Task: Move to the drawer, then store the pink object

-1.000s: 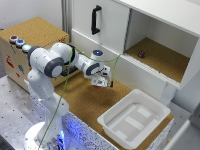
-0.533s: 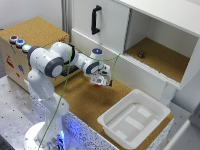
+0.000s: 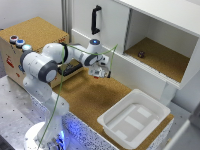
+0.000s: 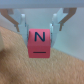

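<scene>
Layout of the bench, from the exterior view

The box (image 3: 35, 37) stood at the exterior view's left, buttons (image 3: 18, 42) on its near top edge, its drawer (image 3: 70, 67) facing right. The gripper (image 3: 101, 73) hung just right of the drawer, above the bench (image 3: 85, 100); in the wrist view a cube (image 4: 39, 43) sat between its jaws. The tub (image 3: 134, 117) lay nearer, to the right. The cabinet (image 3: 150, 45) stood behind, a small object (image 3: 142, 54) in its open compartment.

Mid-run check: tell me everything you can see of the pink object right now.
The pink object is a small reddish-pink cube, matte-looking, with a black N on one face and a black bar on the adjoining face beneath it. It sits squarely between the fingers of the pincer, which closes on its two sides. Brown cork lies beyond it.
</scene>
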